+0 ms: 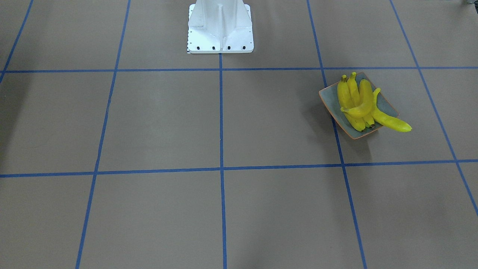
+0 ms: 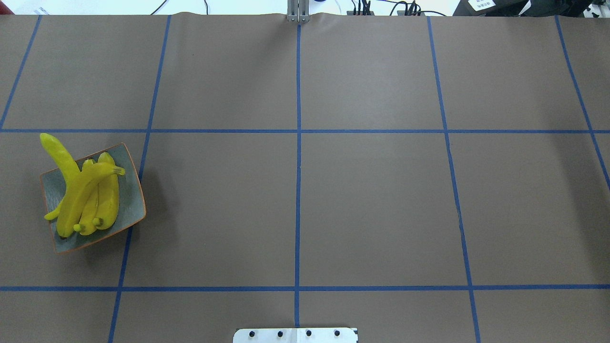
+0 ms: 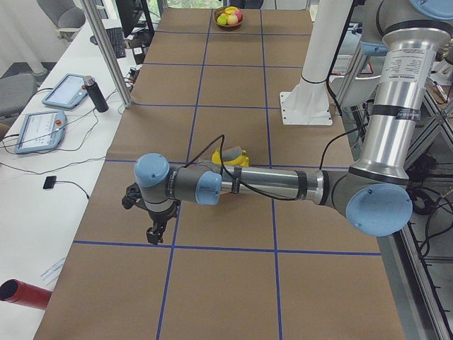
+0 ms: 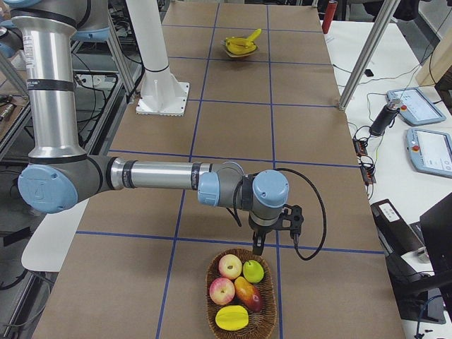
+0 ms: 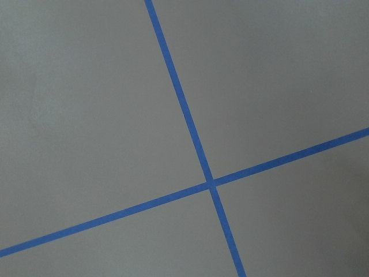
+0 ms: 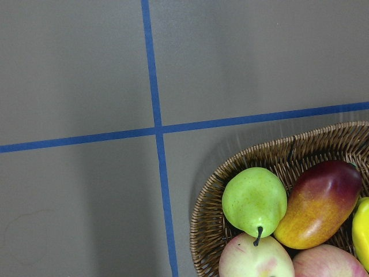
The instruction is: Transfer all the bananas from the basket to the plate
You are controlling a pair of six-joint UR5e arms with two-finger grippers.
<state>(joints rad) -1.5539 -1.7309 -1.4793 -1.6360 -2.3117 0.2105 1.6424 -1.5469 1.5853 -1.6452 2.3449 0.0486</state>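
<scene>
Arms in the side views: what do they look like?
Both alike. The left arm and right arm are silver tubes with pale blue joint caps and grey housings. A black cable loops to the black left gripper and right gripper.

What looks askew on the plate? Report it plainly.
One banana juts out past the rim of the plate, with its tip well outside. The other bananas lie piled within the plate. It looks only half seated, and whether the overhanging end rests on anything cannot be told. Nothing else stands out.

Bananas (image 2: 88, 190) piled on plate (image 2: 131, 193); basket (image 6: 300, 145) at opposite table (image 2: 371, 200) end.
</scene>
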